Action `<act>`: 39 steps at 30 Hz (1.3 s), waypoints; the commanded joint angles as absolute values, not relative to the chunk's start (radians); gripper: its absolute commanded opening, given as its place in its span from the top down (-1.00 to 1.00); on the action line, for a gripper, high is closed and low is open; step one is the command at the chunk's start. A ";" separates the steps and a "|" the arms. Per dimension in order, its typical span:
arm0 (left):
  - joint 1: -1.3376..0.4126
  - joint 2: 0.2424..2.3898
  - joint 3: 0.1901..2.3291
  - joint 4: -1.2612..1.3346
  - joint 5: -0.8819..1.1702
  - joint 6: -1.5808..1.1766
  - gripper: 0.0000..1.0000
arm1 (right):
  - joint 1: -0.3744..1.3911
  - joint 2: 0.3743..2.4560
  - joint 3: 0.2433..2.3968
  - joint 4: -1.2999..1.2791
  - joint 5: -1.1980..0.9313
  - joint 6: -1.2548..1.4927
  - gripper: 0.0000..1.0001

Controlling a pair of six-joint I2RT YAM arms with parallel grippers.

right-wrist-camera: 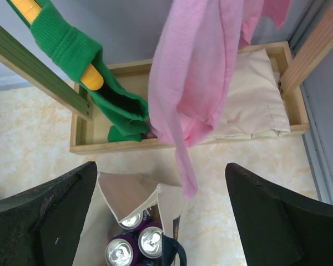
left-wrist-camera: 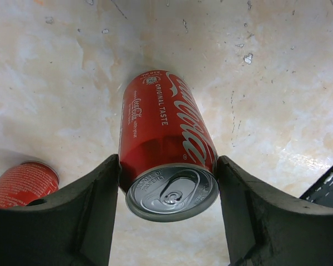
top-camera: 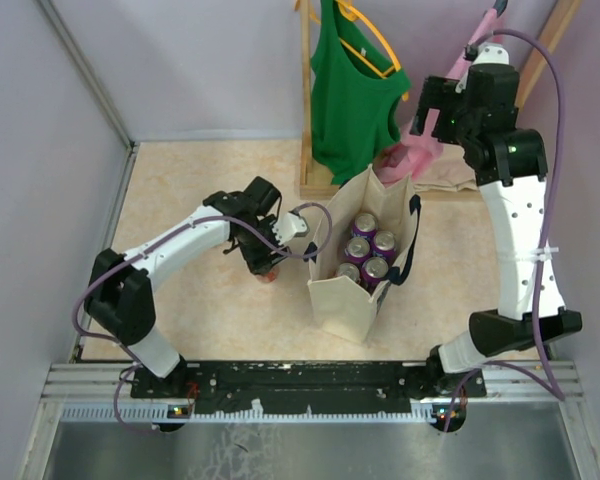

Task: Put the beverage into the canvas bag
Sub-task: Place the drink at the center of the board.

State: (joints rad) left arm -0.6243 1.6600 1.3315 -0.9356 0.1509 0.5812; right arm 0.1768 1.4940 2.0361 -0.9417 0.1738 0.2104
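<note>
Nearest, held in the left gripper: a red Coca-Cola can. White script logo down the side, "ORIGINAL TASTE" beside it, "330 mL" near the far end. Silver lid turned toward the lens, pull tab flat and unopened. Jaws partway open, black pads pressed against both sides of the can just below the lid rim. Cannot tell whether lifted off the mottled beige worktop or standing on it. Just to the left, on the worktop, a second red can, its fine white print too small to read.

Farther in, just right of the held can and apart from it: the canvas bag. Boxy, cream-beige, upright, mouth open, dark navy strap handle hanging down the right side. Inside, several purple cans with silver lids, standing close together.

Farther still, above the bag's far edge: the right gripper, jaws spread wide, nothing between them.

At the back: a wooden rack, a green tank top on a yellow hanger, a pink garment, and a folded cream cloth in the rack's base tray.
</note>
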 commanded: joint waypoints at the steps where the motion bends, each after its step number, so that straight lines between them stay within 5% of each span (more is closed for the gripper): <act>1: -0.643 1.631 1.288 -0.822 0.063 0.546 1.00 | 0.185 1.421 2.024 -0.921 0.216 0.216 -0.98; 7: -0.646 1.634 1.322 -0.834 0.091 0.551 -0.10 | 0.185 1.408 1.983 -0.912 0.216 0.220 -0.98; 12: -0.646 1.628 1.354 -0.836 0.119 0.550 -0.55 | 0.186 1.415 1.965 -0.899 0.209 0.220 -0.98; 21: -0.646 1.652 1.392 -0.852 0.179 0.560 -0.77 | 0.186 1.429 1.974 -0.887 0.189 0.228 -0.98; 24: -0.637 1.621 1.452 -0.803 0.142 0.529 -1.00 | 0.185 1.433 2.000 -0.882 0.188 0.218 -0.98; 30: -0.478 1.431 1.511 -0.517 0.108 0.406 -1.00 | 0.192 1.621 2.330 -0.916 0.138 0.171 -0.97; 34: -0.321 1.307 1.431 -0.464 0.193 0.314 -1.00 | 0.346 1.867 2.624 -0.970 0.148 0.131 -0.94; 39: -0.116 1.209 1.290 -0.540 0.316 0.153 -1.00 | 0.604 2.007 2.596 -0.979 0.139 0.107 -0.93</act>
State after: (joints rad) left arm -0.2207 1.2388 1.4063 -0.4934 0.1913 0.3149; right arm 0.4160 1.9060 2.6198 -0.9253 0.1658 0.1589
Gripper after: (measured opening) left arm 0.998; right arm 0.970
